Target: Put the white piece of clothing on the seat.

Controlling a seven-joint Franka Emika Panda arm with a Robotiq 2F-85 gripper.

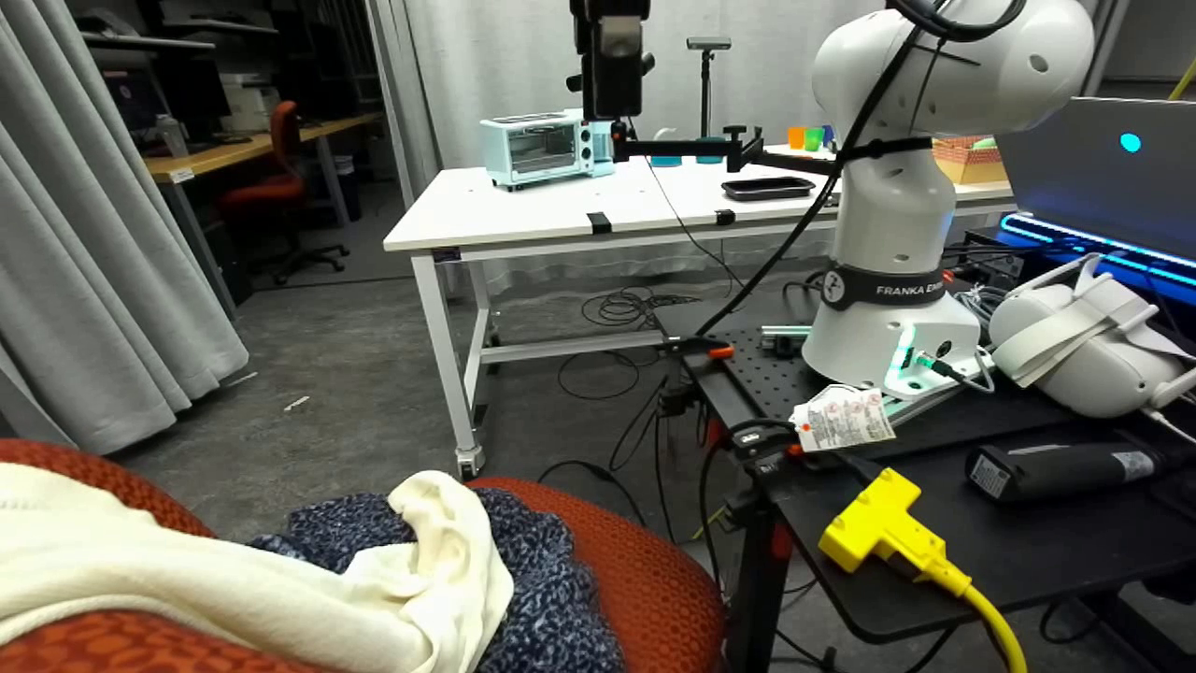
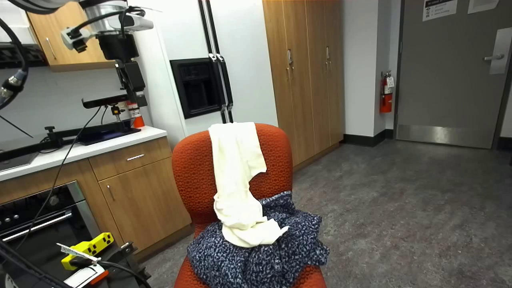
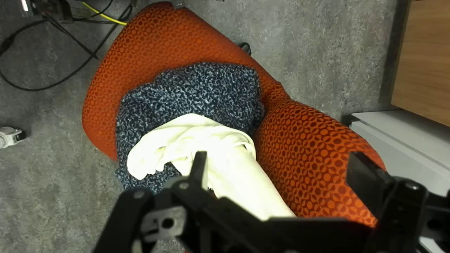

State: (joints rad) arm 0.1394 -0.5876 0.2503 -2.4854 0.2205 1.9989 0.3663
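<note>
The white piece of clothing [image 2: 236,180] hangs over the backrest of the red-orange seat [image 2: 276,160]. Its lower end is bunched on the dark speckled knit garment [image 2: 256,264], which lies on the seat cushion. In another exterior view the white clothing [image 1: 187,579] runs from the backrest down onto the seat [image 1: 607,561]. My gripper [image 3: 283,172] is open and empty in the wrist view, above the seat [image 3: 168,38]. The white clothing [image 3: 232,165] shows below and between its fingers, apart from them. The gripper is high up in both exterior views [image 1: 614,93] [image 2: 134,78].
A white metal-legged table [image 1: 523,220] carries a light blue toaster oven [image 1: 547,150] and a black tray [image 1: 768,189]. The robot's black stand [image 1: 934,523] with a yellow power splitter [image 1: 888,523] stands beside the seat. A kitchen counter [image 2: 148,136] is behind. Cables lie on the floor.
</note>
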